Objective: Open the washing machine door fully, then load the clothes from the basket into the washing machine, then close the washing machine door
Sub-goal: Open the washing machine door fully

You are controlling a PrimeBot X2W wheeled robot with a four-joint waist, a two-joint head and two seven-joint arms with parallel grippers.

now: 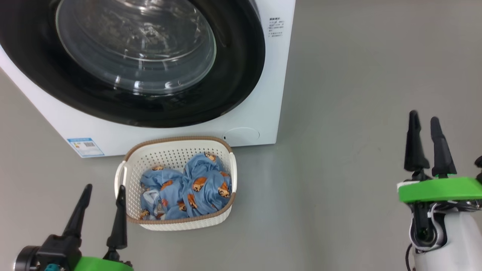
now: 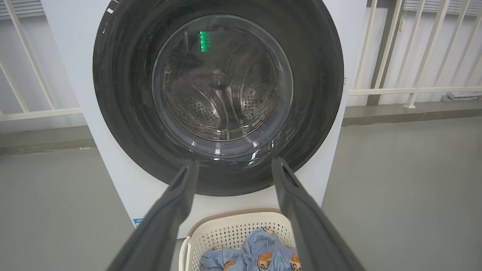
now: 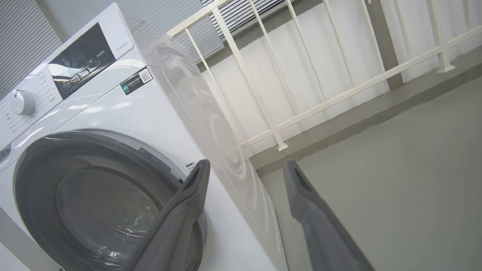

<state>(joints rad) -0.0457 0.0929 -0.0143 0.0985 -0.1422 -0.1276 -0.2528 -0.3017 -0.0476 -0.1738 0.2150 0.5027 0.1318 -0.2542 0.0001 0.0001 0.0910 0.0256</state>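
door shut, laundry waiting, nothing started

washing machine (image 1: 271, 94) stands on the grey floor (image 1: 357, 67) with the washing machine door (image 1: 135, 49) flush against its front, so by my reading no step is done: opening, loading and closing are all left. the basket (image 1: 169, 158) sits on the floor just in front of the machine, below the door, and the clothes (image 1: 192, 188) lie heaped inside it. the left gripper (image 1: 104, 187) hovers just left of the basket, fingers spread and holding nothing; the right gripper (image 1: 424, 116) hangs well off to the right over bare floor, likewise spread and empty. the left wrist view looks through the glass to the steel drum (image 2: 222, 98). the right wrist view adds the control panel (image 3: 81, 58), its dial (image 3: 23, 102) and a pale railing (image 3: 339, 90) behind.
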